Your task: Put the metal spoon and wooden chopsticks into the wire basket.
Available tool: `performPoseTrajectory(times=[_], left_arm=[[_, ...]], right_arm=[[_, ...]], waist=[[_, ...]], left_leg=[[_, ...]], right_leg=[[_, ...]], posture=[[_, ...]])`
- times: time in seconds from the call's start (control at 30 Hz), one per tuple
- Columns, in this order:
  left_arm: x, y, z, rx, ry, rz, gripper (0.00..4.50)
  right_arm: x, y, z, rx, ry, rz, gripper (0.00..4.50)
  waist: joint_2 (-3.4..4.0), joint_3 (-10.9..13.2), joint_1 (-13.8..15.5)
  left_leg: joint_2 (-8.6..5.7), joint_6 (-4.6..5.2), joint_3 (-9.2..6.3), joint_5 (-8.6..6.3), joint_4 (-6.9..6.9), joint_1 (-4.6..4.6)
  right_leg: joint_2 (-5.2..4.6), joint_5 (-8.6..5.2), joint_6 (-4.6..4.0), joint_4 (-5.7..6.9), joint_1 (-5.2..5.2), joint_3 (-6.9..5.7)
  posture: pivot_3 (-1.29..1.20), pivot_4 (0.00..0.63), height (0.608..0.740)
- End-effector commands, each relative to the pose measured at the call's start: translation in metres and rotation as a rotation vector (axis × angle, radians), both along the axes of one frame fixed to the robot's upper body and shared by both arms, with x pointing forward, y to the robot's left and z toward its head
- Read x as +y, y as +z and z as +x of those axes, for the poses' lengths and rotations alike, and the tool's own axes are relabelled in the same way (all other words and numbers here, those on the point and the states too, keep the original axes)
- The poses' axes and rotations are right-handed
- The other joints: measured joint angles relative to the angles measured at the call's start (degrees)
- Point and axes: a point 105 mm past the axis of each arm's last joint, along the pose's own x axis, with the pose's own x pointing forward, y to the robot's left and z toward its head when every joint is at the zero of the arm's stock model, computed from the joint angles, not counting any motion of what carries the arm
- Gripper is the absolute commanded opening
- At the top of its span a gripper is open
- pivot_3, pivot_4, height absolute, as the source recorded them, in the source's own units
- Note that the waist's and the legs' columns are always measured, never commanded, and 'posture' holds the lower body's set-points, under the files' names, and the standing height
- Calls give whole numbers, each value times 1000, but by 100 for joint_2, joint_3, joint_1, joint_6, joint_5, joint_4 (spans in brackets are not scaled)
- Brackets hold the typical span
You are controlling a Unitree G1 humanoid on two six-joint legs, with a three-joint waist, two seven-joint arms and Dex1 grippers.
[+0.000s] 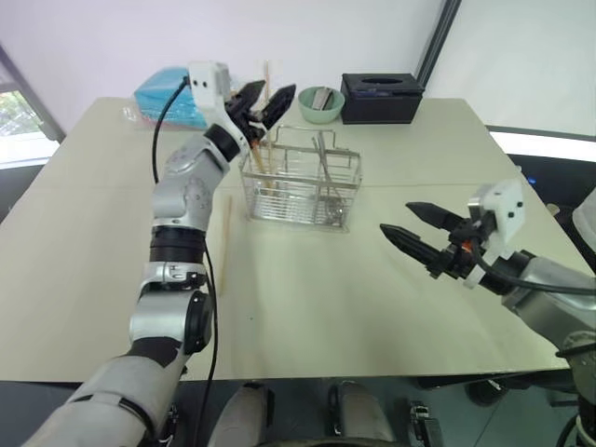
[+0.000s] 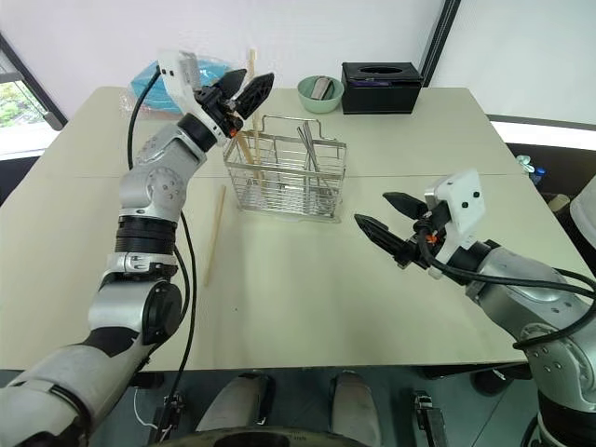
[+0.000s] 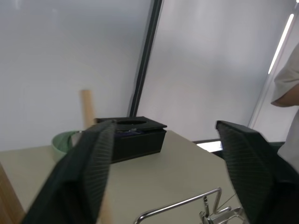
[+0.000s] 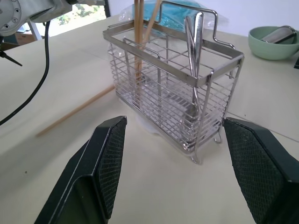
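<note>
The wire basket [image 1: 300,182] stands at the middle of the table. The metal spoon [image 4: 193,42] stands upright in it, bowl down. Two wooden chopsticks [image 4: 138,42] lean in its left end, their tops sticking out above the rim. A third chopstick [image 1: 224,244] lies flat on the table to the left of the basket. My left gripper [image 1: 267,101] hovers open above the basket's left end, with a standing chopstick [image 3: 87,109] rising beside one of its fingers [image 3: 88,172]. My right gripper [image 1: 399,218] is open in the air to the right of the basket, pointing toward it.
A green bowl [image 1: 320,102] and a black tissue box [image 1: 380,98] sit at the table's far edge behind the basket. A blue pack [image 1: 166,95] lies at the far left. A person's sleeve [image 3: 287,88] is visible beyond the table.
</note>
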Motion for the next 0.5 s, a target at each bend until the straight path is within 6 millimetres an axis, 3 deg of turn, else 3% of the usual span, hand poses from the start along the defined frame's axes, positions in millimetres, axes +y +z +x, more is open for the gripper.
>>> performPoseTrajectory(times=[0.03, 0.17, 0.27, 0.37, 0.43, 0.5], left_arm=[[2, 15, -10, -47, -3, -10, 4461], [21, 60, -24, -62, 38, -6, 4461], [34, 72, -24, -34, 94, 12, 4461], [65, 91, -25, 11, 173, -34, 4461], [83, 92, -23, 74, 244, -38, 4461], [101, 76, -16, 202, 354, 13, 4461]], right_arm=[[2, 8, 0, -39, 14, -1, 3381], [4, 8, 3, -41, 23, 2, 3381], [4, 7, 4, -41, 28, 3, 3381], [6, 6, 7, -37, 43, -3, 3381], [6, 6, 9, -39, 50, -5, 3381], [6, 7, 11, -43, 53, -3, 3381]], waist=[[0, 0, 0], [-2, 3, -13], [1, 3, -10], [4, 2, -13], [4, 2, -21], [4, 2, -19]], left_leg=[[0, 0, 0, 0, 0, 0], [0, 0, -3, 0, 1, -1], [1, 0, -2, 0, -2, 1], [0, 0, -1, 0, -3, 6], [0, 0, -2, 0, -3, 7], [-1, 0, -2, 0, -3, 8]], right_leg=[[0, 0, 0, 0, 0, 0], [2, 0, 0, 1, -2, 0], [6, 0, 0, 2, -3, -1], [5, -1, 1, 1, 2, -1], [6, -1, 1, 2, 1, -1], [7, -1, 1, 5, 0, -1]], posture=[[0, 150, 654], [0, 150, 654], [0, 150, 654], [0, 150, 654], [0, 150, 654], [0, 150, 654]])
